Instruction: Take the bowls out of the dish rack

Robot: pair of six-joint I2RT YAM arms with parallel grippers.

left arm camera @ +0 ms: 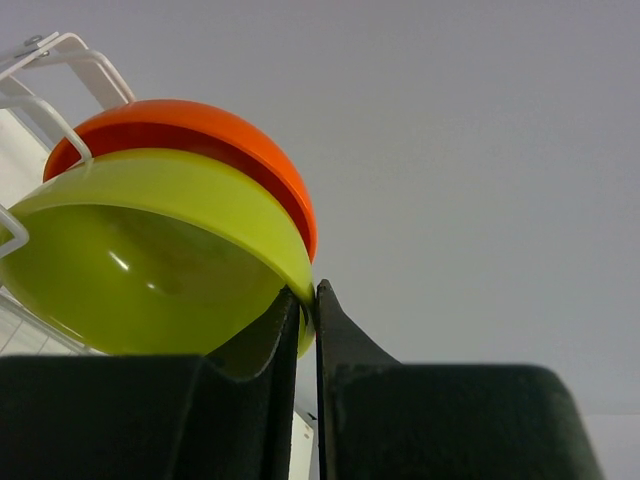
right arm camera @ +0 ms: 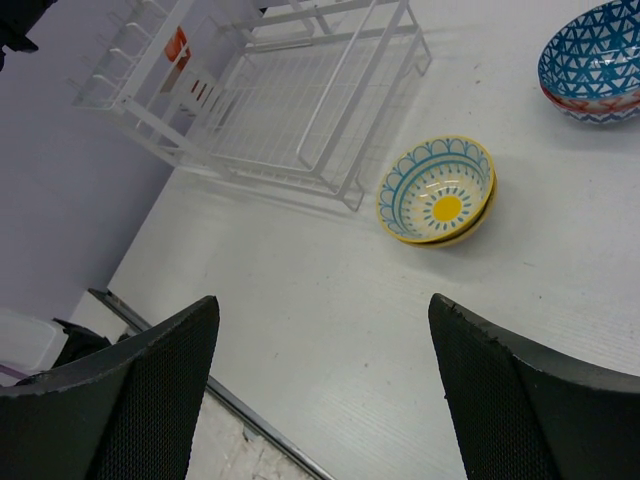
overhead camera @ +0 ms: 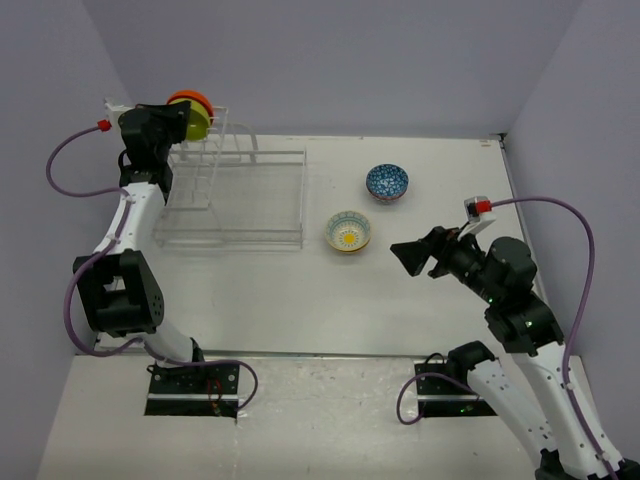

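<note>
The dish rack [overhead camera: 262,196] stands at the table's back left. At its taller end a lime-green bowl [overhead camera: 201,122] and an orange bowl [overhead camera: 190,98] stand on edge, one against the other. My left gripper [overhead camera: 178,120] is up at that end. In the left wrist view the left gripper [left arm camera: 309,293] is shut on the rim of the green bowl [left arm camera: 150,270], with the orange bowl [left arm camera: 230,130] right behind it. My right gripper [overhead camera: 410,255] hangs open over the table's right side, and in its own view the gripper [right arm camera: 322,300] has only bare table between its fingers.
A blue patterned bowl [overhead camera: 387,182] and a yellow-centred bowl [overhead camera: 348,231] sit upright on the table right of the rack. Both bowls [right arm camera: 595,60] [right arm camera: 437,190] lie ahead of the right gripper. White rack wires [left arm camera: 60,50] rise beside the green bowl. Purple walls enclose the table.
</note>
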